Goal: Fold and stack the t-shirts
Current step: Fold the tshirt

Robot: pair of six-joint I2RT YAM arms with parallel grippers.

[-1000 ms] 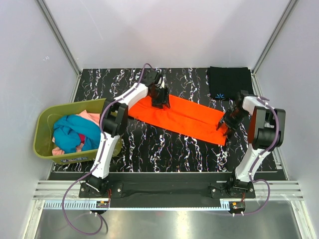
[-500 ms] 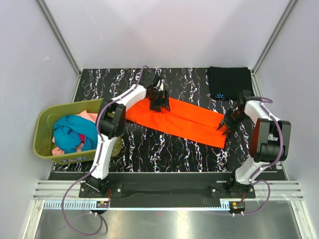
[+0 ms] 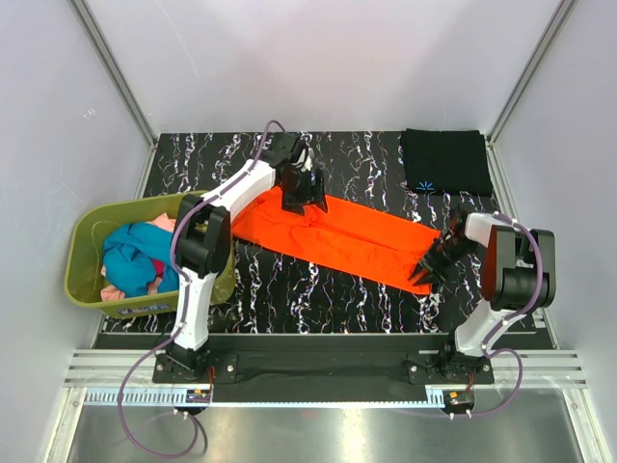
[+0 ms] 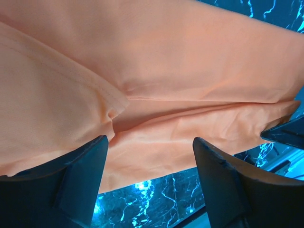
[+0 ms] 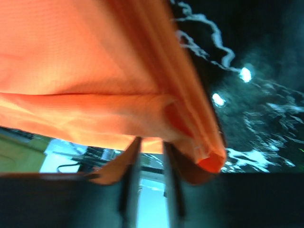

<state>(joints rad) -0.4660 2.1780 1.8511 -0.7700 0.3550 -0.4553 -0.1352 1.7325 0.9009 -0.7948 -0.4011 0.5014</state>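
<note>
Change since earlier frames: right gripper [image 3: 431, 265] has moved down and slightly left in the overhead frame with the shirt's end; the left arm has swung its elbow further left while its gripper stays at the shirt's upper-left end.
Overhead, task thing: bright orange cloth t-shirt [image 3: 337, 234], folded into a long band, lies slantwise across the middle of the black marbled table [image 3: 289, 289].
Overhead, stack: folded black cloth t-shirt with a small light-blue mark [image 3: 442, 159] at upper right.
Overhead, rest: olive-green plastic basket [image 3: 85, 236] at left, holding teal and pink cloth.
Left wrist view: left gripper [image 4: 149, 156] spread wide above the orange cloth, pinching nothing.
Right wrist view: jaws nearly together, opening at an orange cloth edge.
Step in hand: judged mid-fold, lengthwise folding done.
Next move: probably the right end carried over toward the left end.
Writing: none legible.
</note>
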